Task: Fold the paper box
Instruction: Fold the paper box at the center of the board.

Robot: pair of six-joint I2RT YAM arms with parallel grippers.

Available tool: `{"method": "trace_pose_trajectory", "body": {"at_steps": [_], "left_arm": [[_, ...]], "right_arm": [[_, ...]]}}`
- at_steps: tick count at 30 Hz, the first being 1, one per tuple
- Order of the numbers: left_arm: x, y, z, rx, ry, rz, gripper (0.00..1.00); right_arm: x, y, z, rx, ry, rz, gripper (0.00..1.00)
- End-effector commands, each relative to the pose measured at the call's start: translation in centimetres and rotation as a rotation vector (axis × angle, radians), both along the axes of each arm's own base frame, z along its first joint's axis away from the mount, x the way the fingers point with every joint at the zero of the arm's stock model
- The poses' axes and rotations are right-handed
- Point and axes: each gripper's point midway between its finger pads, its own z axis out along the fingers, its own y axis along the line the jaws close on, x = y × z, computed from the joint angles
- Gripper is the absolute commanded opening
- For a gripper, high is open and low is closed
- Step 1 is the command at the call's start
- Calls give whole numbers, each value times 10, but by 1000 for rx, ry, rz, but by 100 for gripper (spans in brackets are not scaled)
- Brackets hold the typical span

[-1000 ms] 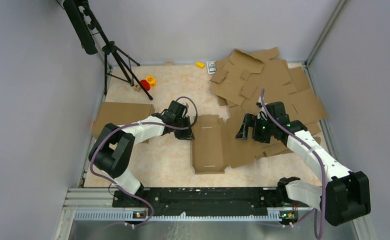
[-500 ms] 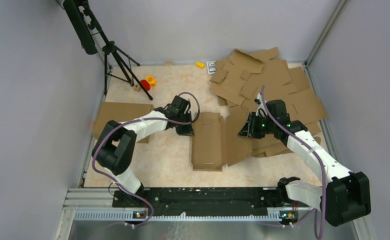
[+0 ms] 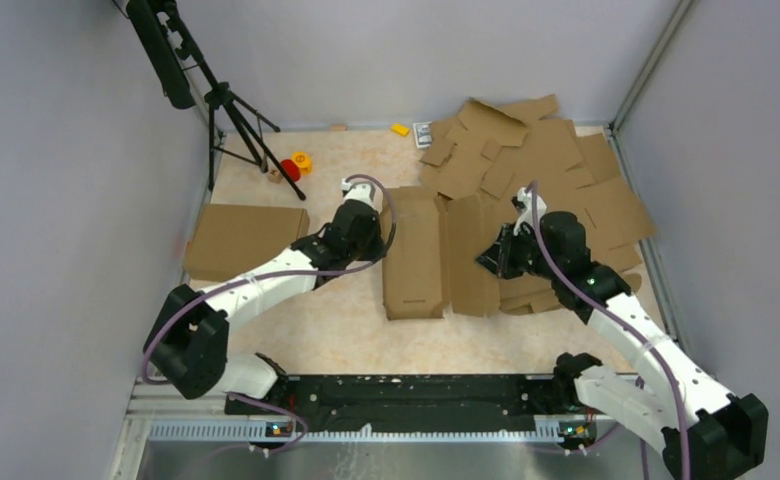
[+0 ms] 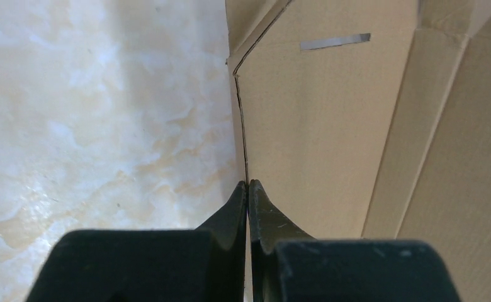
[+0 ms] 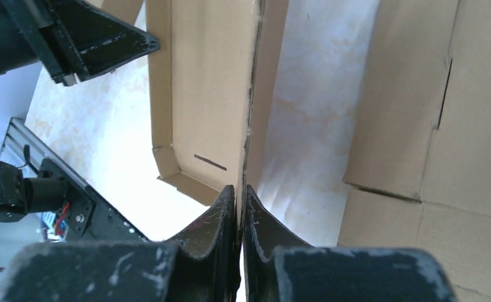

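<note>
Top view only: the paper box [image 3: 416, 260] lies mid-table [image 3: 316, 325] between the two arms. A loose pile of cardboard blanks [image 3: 551, 170] touches its right side. One flat cardboard sheet [image 3: 241, 240] lies well apart to the left, and a tripod [image 3: 228, 105] stands in the far left corner.
Left wrist only: the left fingers [image 4: 229, 217] are pressed together on the thin top edge of the box's left wall. A narrow slot [image 4: 335, 41] shows in the floor panel beyond them.
Right wrist only: the right fingers [image 5: 265, 229] are closed on the edge of the box's right panel, which stands raised on edge. Bare table shows to the right of it, and the left fingers are seen across the box.
Long axis: runs from the arms' side toward the back wall, with the open side up.
Near end: a short end flap is partly turned up, with a slot cut just inside it.
Writing: a small printed card [image 3: 423, 133] lies by the back wall, too small to read. The box itself is plain brown.
</note>
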Motion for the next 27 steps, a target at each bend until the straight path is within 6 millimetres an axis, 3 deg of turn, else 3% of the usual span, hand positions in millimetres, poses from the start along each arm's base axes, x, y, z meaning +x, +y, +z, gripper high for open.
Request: {"method": "trace_pose_trajectory", "body": {"at_steps": [1, 7, 18, 27], "left_arm": [[20, -4, 32, -21, -218, 39, 0], [12, -2, 32, 29, -329, 69, 0], [-31, 6, 40, -111, -552, 37, 0], [-24, -9, 72, -124, -664, -4, 0]], "right_arm": [[12, 7, 25, -17, -228, -11, 6], [5, 15, 8, -61, -264, 11, 2], [-24, 12, -14, -42, -321, -20, 1], [-12, 32, 27, 0, -446, 16, 1]]}}
